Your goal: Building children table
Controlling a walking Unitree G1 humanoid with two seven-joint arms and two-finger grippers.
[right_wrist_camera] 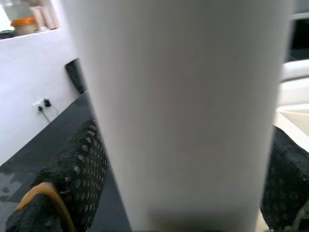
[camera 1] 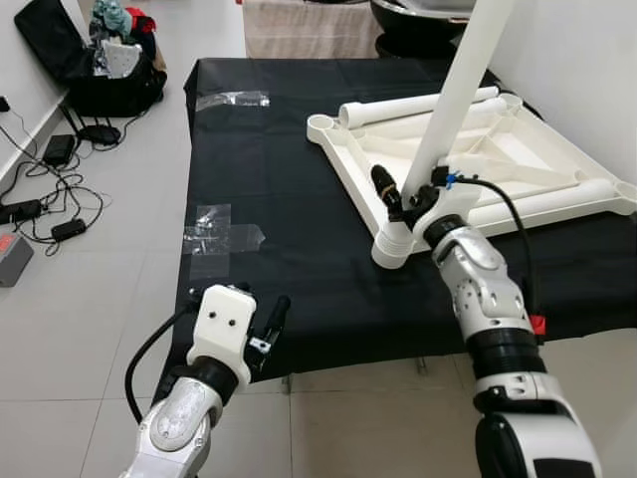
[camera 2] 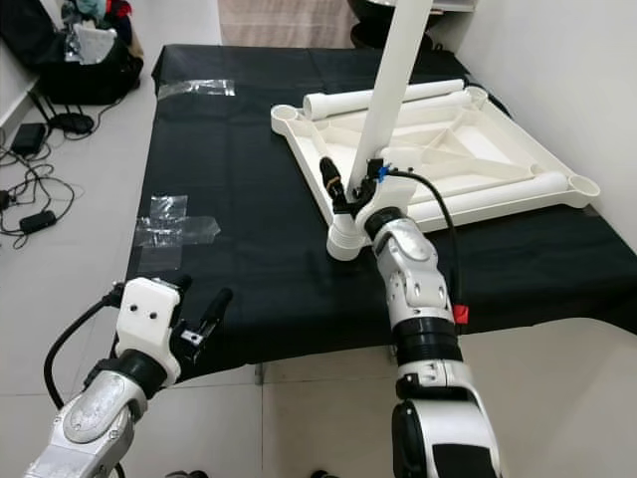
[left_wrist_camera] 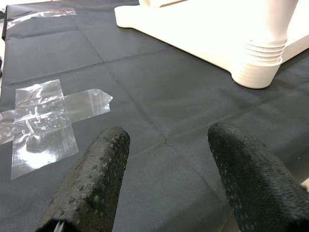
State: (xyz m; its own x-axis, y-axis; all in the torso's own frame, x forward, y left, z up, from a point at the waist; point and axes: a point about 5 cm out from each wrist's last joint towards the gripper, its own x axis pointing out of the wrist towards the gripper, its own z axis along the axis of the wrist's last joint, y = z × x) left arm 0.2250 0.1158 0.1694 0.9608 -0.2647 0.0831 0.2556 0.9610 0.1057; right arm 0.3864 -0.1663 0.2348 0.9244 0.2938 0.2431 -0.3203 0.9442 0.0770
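The white plastic tabletop (camera 1: 518, 164) lies upside down on the black cloth, ribs showing, two loose legs (camera 1: 418, 105) resting on it; a third leg (camera 1: 453, 100) stands tilted in its near corner socket (camera 1: 393, 244)

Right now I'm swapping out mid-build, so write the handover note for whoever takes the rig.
Right gripper: open around the upright white leg, low down, at the near corner socket of the upside-down tabletop.
Left gripper: open, idle over the near edge of the black-covered table.
Done: the leg stands in its socket.
Left: two more legs lie on the tabletop; other sockets look unfilled.
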